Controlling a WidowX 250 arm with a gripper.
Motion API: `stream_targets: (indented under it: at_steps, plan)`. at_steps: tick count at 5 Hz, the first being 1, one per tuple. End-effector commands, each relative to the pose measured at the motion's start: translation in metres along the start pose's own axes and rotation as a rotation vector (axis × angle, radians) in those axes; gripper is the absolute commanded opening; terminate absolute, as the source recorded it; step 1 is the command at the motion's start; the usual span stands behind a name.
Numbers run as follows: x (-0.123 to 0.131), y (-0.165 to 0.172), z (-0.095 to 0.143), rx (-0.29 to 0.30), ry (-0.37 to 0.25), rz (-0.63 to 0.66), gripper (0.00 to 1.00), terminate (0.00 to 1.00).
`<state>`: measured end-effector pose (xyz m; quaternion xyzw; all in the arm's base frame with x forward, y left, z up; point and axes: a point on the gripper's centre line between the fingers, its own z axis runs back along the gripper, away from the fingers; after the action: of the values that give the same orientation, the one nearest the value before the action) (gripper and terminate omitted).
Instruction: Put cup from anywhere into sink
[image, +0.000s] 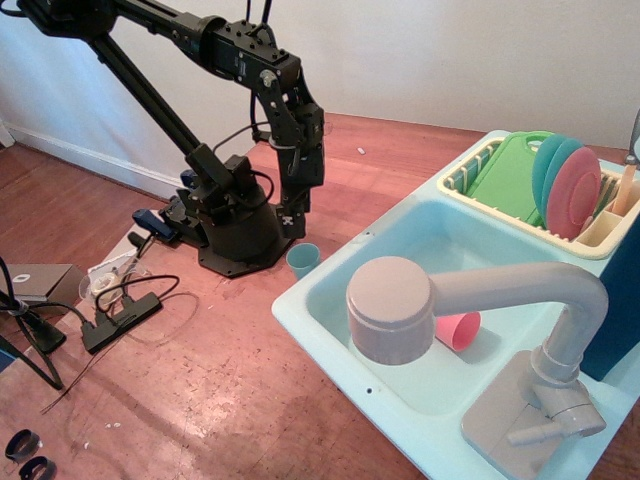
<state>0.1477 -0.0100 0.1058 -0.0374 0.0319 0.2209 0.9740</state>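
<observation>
Observation.image: reach step, black robot gripper (293, 228) poised just above the small teal-blue plastic cup (302, 259).
Cup stands upright on the wooden table beside the light aqua plastic sink (330, 300); jaw state unclear; next: descend, grasp, lift over the rim.

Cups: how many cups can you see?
2. The teal cup stands on the table just outside the sink, under the arm's gripper. A pink cup lies on its side in the basin, partly behind the faucet, which could hide more.
</observation>
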Motion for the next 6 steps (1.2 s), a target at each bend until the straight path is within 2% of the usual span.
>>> stream_targets:
  at_steps: [1, 4, 5, 6]
  plan:
    - [0.0, 0.0, 0.0, 0.0, 0.0, 0.0, 1.0, 0.0]
    - [-0.008, -0.005, -0.033, -0.005, 0.055, -0.016, 1.0, 0.0]
    - [-0.008, -0.011, -0.047, 0.011, 0.085, -0.031, 1.0, 0.0]
    - [-0.011, -0.012, -0.071, -0.028, 0.114, -0.034, 1.0, 0.0]
